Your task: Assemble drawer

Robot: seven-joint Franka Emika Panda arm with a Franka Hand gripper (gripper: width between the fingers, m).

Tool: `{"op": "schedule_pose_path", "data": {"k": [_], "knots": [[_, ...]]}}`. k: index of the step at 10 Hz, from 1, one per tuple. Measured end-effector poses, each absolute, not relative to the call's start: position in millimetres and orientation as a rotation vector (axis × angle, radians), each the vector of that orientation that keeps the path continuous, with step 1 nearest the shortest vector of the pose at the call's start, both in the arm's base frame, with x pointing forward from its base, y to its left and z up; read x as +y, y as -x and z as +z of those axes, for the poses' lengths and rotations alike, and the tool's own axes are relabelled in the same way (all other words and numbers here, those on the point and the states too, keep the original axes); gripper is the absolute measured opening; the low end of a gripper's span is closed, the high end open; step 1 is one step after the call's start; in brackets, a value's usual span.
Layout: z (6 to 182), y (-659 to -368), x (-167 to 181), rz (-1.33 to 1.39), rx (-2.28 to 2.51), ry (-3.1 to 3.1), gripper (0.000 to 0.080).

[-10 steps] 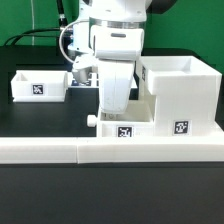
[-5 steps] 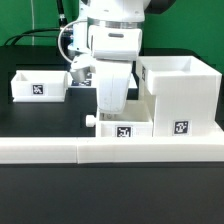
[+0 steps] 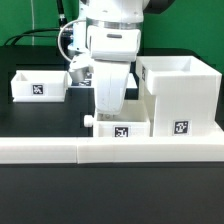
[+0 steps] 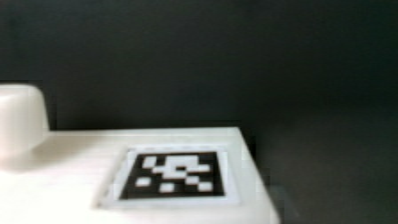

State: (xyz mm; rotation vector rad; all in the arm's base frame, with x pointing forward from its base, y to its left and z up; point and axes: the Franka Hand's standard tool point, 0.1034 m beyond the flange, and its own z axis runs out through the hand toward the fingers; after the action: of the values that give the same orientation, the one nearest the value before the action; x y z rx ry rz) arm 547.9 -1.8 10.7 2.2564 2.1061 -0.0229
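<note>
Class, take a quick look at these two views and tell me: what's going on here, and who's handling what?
A single robot arm has its gripper lowered onto the small knobbed tray. That tray sits against the low white wall, next to the tall box casing. The pictures don't show whether the fingers are actually clamping it. The wrist view shows a tag on a white surface close up. A second tray sits apart at the exterior view's left, with nothing touching it.

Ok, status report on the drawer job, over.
Gripper low over centre tray, jaws unreadable. Centre tray beside casing, not inside. Second tray apart, exterior view's left. No obstruction seen.
</note>
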Motion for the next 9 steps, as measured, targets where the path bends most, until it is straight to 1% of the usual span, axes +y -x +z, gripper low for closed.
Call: {"op": "schedule_pose_path", "data": {"k": [2, 9], "knots": [[10.1, -548.6, -0.6, 0.013, 2.097, -2.245, 0.0042], [10.3, -547.2, -1.9, -0.048, 2.130, -2.236, 0.0042]]}}
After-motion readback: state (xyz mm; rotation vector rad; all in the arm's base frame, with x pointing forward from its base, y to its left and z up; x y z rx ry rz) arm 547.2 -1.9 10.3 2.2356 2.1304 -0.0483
